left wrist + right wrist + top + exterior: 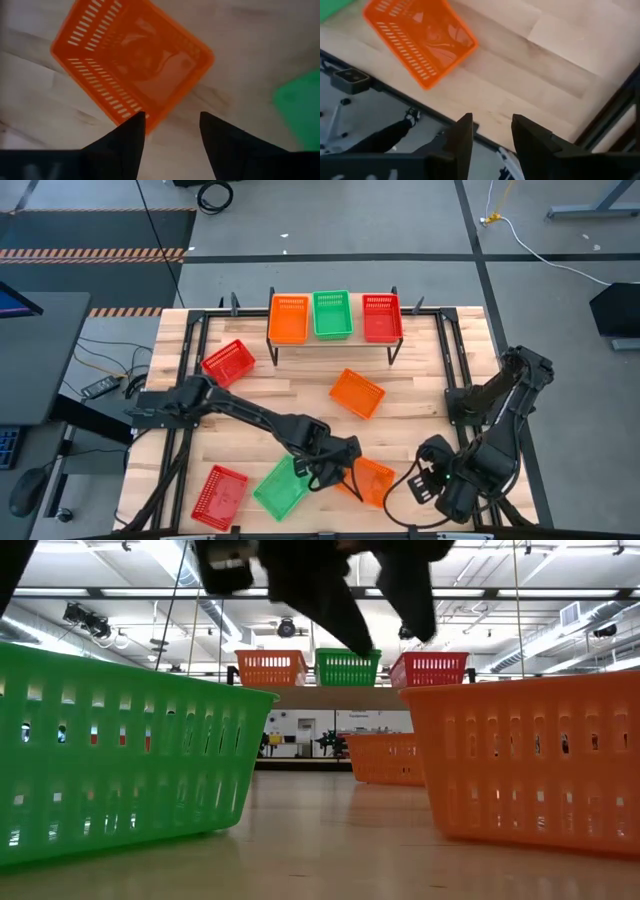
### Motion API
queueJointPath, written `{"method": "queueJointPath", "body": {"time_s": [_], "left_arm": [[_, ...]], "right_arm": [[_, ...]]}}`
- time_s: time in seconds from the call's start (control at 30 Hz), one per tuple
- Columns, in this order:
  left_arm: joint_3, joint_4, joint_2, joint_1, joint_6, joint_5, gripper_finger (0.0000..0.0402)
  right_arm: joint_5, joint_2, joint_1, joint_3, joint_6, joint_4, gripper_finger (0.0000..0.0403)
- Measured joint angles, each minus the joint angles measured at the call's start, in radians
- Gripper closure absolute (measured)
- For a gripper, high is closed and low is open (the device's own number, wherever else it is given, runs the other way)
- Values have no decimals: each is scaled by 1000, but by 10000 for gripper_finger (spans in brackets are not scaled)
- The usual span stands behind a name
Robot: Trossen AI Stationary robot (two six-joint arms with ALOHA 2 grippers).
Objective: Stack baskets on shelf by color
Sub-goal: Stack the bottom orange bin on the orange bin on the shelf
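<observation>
The shelf (357,328) stands at the table's far edge and bears three baskets side by side: orange (290,318), green (332,314) and red (382,317). On the table lie a red basket (228,362), an orange one (357,393), and near the front edge a red one (220,496), a green one (281,486) and an orange one (372,480). My left gripper (170,127) hangs open above the gap between that green basket and the front orange basket (132,60), its fingers pointing down. My right gripper (490,132) is open over the table's front right edge, with nothing between its fingers.
Black rails (190,360) frame the tabletop on both sides. In the low view the green basket (120,750) and the orange basket (530,760) stand close on either side, with bare wood between them. Bare tabletop lies in front of the shelf.
</observation>
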Motion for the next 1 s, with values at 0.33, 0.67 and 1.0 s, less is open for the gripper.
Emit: {"method": "queueJointPath", "body": {"time_s": [0.33,0.67,1.0], "left_arm": [[0,64,75,-22,30,-75,239],[0,88,118,-41,48,-76,248],[0,126,158,-51,10,-128,286]], "right_arm": [[-15,0,-7,0,1,64,260],[16,1,25,0,-10,97,260],[72,2,69,-1,8,184,260]]}}
